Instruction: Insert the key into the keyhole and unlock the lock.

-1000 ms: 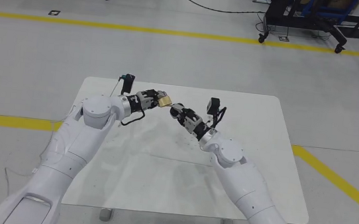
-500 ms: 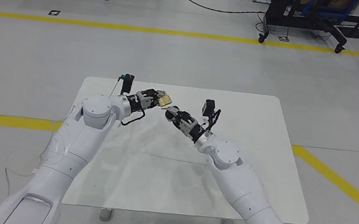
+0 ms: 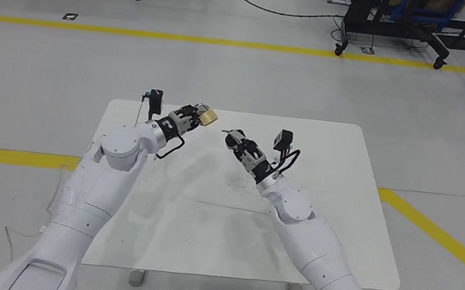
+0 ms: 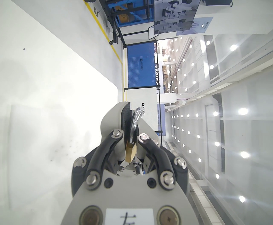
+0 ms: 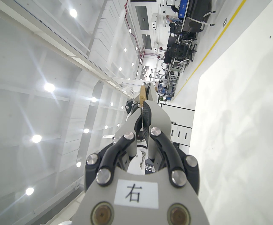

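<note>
Now hovering over the table (image 3: pixel 351 167), slightly apart: clamping the padlock (image 4: pixel 130 153) in the left gripper (image 4: pixel 134 120), pinching the key (image 5: pixel 141 112) in the right gripper (image 5: pixel 145 106), facing the padlock

Left hand (image 3: pixel 203 117) and right hand (image 3: pixel 231 135) clamped, facing each other.

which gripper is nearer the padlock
Left. The left gripper is shut on the padlock; the right gripper, holding the key, is apart from it across a clear gap.
</note>
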Action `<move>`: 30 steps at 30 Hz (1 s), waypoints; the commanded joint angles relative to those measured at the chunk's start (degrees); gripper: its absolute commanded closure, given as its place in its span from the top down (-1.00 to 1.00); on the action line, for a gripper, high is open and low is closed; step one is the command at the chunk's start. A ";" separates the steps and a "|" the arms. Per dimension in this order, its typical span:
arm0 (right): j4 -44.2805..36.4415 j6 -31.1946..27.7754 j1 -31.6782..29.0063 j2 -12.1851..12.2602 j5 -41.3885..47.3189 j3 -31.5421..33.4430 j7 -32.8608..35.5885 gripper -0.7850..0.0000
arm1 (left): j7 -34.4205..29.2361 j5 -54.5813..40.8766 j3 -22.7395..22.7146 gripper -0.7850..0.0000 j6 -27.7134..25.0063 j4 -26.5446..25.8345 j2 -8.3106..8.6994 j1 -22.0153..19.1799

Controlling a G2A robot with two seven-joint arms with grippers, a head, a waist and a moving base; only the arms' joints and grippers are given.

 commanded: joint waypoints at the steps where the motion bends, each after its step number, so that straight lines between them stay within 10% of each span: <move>1: 0.02 0.03 0.01 0.01 -0.09 0.00 -0.04 -1.00 | 0.45 -1.02 -0.26 -1.00 -0.67 -0.35 -0.09 0.52; 8: -0.08 0.07 -0.07 0.02 -0.29 0.05 -0.36 -1.00 | 0.85 -5.98 -1.18 -1.00 -1.01 -0.36 -0.51 1.53; 20: -9.15 0.87 -4.94 -1.56 -16.79 -4.08 -24.76 -1.00 | 2.43 -3.01 0.01 -1.00 -2.36 -1.42 -0.89 2.11; 30: -5.71 4.30 -1.64 -3.68 -16.64 -6.34 -30.81 -1.00 | 2.30 -1.49 -0.03 -1.00 -3.21 -1.82 -0.98 2.32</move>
